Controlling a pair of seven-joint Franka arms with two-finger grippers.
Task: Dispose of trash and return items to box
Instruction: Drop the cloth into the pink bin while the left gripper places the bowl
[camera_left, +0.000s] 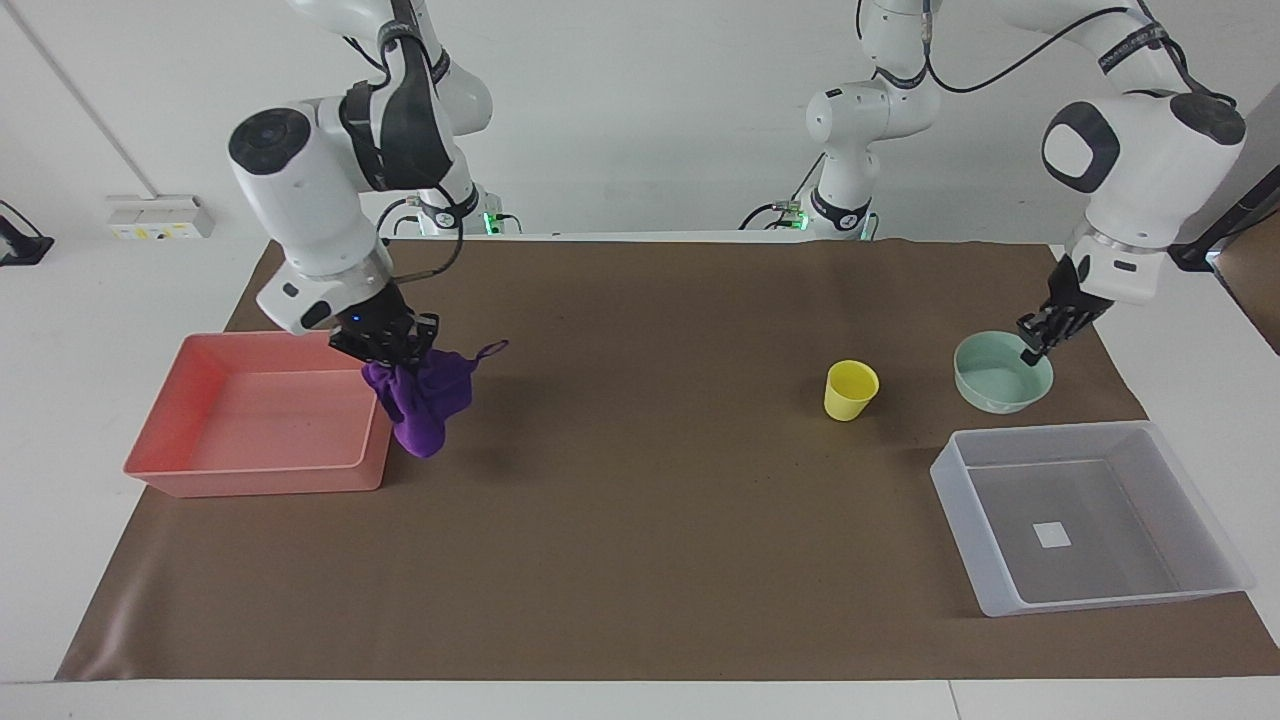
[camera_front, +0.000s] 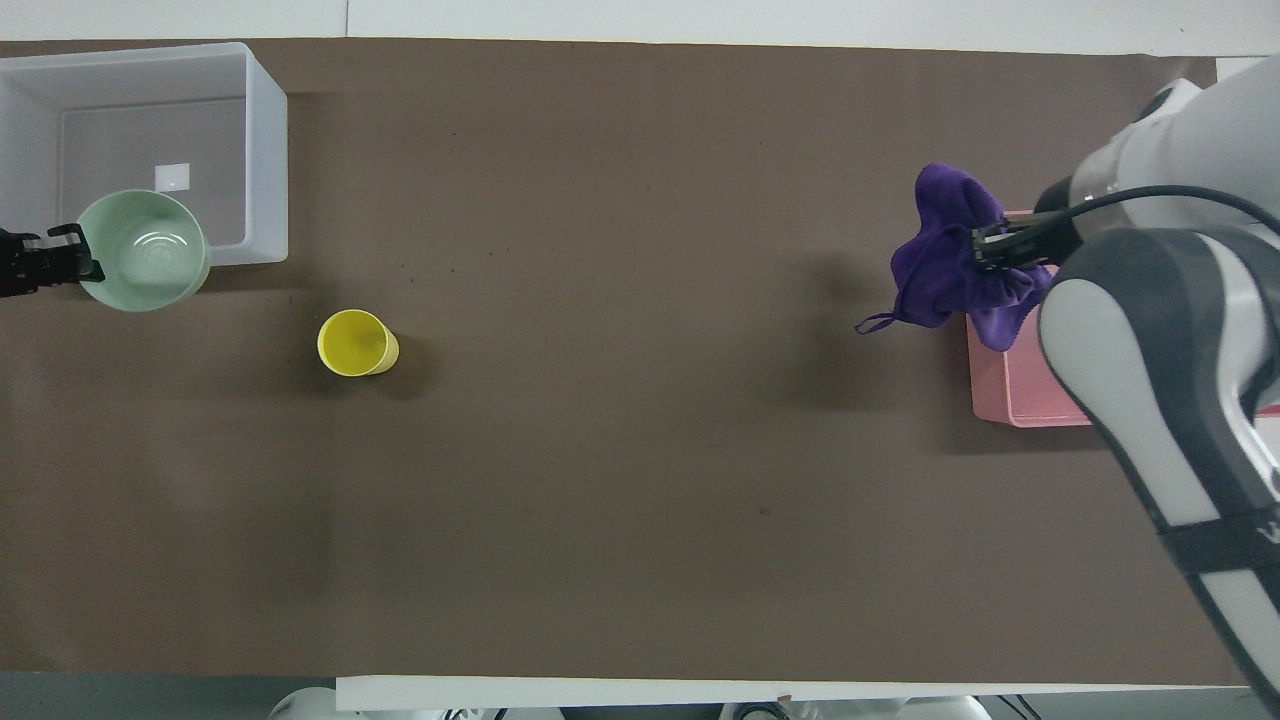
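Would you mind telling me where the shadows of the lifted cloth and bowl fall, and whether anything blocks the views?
Facing view: a soft shadow lies on the brown mat beneath the purple cloth hanging from the right gripper; the mint bowl, held by the left gripper, casts only a faint one. Overhead view: the right arm covers most of the pink tray; the yellow cup throws a short shadow.

I see bare brown surface (camera_left: 640, 520) between pink tray (camera_left: 250, 470) and clear box (camera_left: 1100, 600); only a yellow cup (camera_left: 850, 390) interrupts it.
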